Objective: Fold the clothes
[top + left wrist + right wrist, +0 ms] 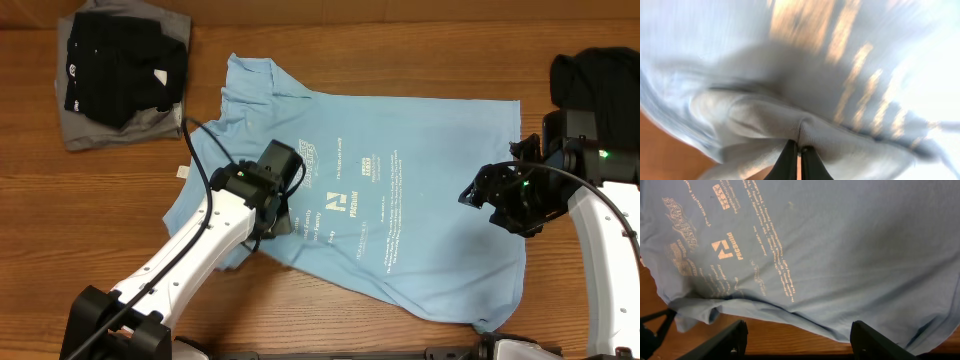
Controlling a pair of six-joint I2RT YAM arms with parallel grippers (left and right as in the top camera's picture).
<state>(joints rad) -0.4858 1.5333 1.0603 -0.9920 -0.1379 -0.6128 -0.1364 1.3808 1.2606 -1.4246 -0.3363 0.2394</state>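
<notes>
Three views, one step judged in hand: tugging the shirt's near-left edge to straighten it out flat.

1. Overhead. Light-blue T-shirt (430, 190) lies spread at the middle of the table (400, 60), lettering up and somewhat askew. Left gripper (283, 222) sits at the shirt's near-left edge, where the cloth is bunched and turned in. Right gripper (495, 205) hangs over the shirt's right side. Black and grey garments (120, 80) are stacked at the far-left corner, well apart from the work. A black garment (595, 70) lies at the far right.

2. Left wrist. Picture blurred. Left gripper (799, 157) is pinched tight on a ridge of the T-shirt (840, 75); cloth tents away from the tips.

3. Right wrist. Right gripper (805, 340) stands spread wide with nothing between its fingers (730, 337), above the T-shirt (840, 245) near its hem.

Handling note, as judgement: keep the pinch firm, lift only enough to free the bunched cloth, and draw outward so the edge lands flat. The idle right gripper could pin the far side against dragging.
</notes>
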